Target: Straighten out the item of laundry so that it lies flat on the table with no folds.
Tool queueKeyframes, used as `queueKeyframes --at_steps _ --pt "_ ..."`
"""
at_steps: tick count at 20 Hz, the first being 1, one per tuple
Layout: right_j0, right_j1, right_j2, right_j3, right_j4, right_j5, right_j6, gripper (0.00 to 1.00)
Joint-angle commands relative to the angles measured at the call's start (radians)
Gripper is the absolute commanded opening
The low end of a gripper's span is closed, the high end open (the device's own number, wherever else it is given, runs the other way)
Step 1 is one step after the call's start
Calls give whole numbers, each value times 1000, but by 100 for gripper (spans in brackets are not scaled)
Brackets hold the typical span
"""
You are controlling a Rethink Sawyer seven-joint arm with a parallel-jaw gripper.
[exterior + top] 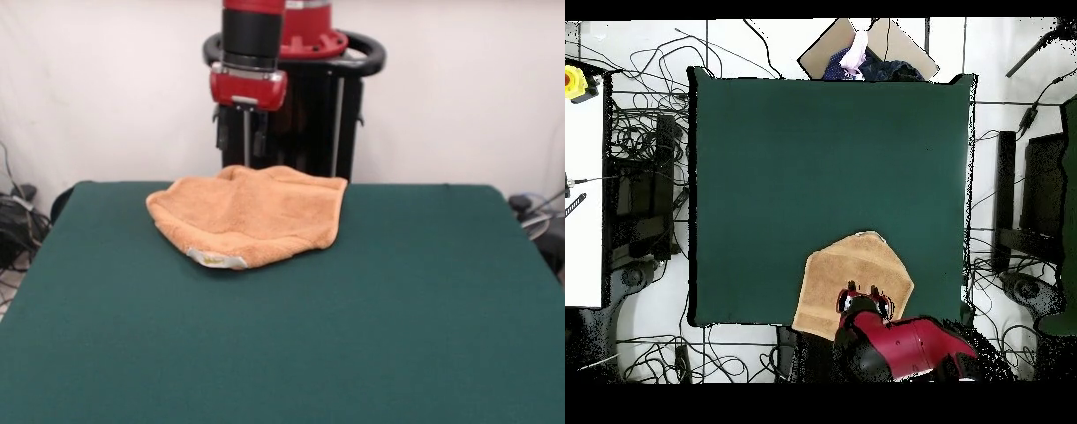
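White backdrop (459, 88) behind. Cable tangle (18, 221) at left edge in front view. Overhead: cables (640, 130) sprawl over white floor; yellow device with red button (575, 80) on white surface; cardboard box (870, 45) at top edge, clothing or cloth visible there.

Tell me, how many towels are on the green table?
1. The orange-tan towel lies rumpled at the table's far edge, just below the gripper. It hides nothing big enough to be another.
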Motion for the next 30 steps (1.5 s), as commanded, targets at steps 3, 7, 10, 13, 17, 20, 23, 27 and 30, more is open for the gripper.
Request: queueKeyframes --at_steps 3,7,10,13,17,20,23,27,30 --pt "12 -17 155 -76 79 74 -2 100" --pt "42 35 121 -146 60 10 41 100" --pt "68 71 80 -197 61 -49 74 100" --pt "71 79 79 -221 70 -45 72 100" --pt "83 143 45 -274 154 -37 138 100" --pt "180 240 -92 -349 310 -57 277 100" --pt "261 289 -173 -390 457 -61 328 100" --pt "379 356 -285 -476 636 28 356 100" --pt "464 421 -380 -559 785 134 377 100"
